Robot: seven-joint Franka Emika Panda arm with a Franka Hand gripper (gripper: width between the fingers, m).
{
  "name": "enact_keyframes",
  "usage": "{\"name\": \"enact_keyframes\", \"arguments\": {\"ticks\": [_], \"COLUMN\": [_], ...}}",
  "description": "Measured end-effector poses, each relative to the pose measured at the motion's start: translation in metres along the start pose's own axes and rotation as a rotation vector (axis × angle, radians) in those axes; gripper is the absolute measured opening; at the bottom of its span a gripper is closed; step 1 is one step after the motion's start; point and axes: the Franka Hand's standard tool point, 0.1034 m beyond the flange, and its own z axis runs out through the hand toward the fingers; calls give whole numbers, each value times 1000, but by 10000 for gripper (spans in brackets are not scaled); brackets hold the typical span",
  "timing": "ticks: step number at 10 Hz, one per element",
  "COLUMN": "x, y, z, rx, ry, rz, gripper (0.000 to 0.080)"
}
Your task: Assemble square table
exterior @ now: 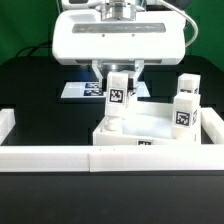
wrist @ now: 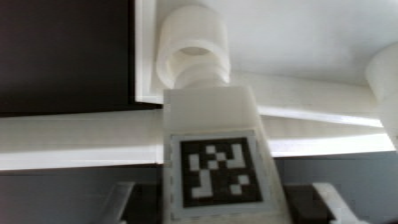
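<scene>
My jaws grasp a tagged white leg [exterior: 118,95] [wrist: 217,150] upright over the square tabletop [exterior: 150,128] (two more legs [exterior: 185,105] stand on it).

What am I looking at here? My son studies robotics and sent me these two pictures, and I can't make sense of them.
This is one robot arm putting together a small square table. The exterior view looks at the scene from outside: the big white block at the top is the arm's wrist, and below it the gripper holds a white table leg bearing a black-and-white tag. The leg stands upright over the square tabletop. Two more legs stand at the tabletop's side toward the exterior view's right. Behind lies the flat marker board, and a low white border wall runs in front. The wrist view comes from a camera on the arm, looking closely along the held leg.
</scene>
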Motion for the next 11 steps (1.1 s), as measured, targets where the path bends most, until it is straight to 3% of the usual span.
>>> {"name": "enact_keyframes", "arguments": {"ticks": [7, 11], "x": [-11, -10], "y": [2, 2], "z": [8, 11], "rx": [-4, -6], "ry": [-22, -25], "rz": [-5, 5], "gripper": [291, 291]}}
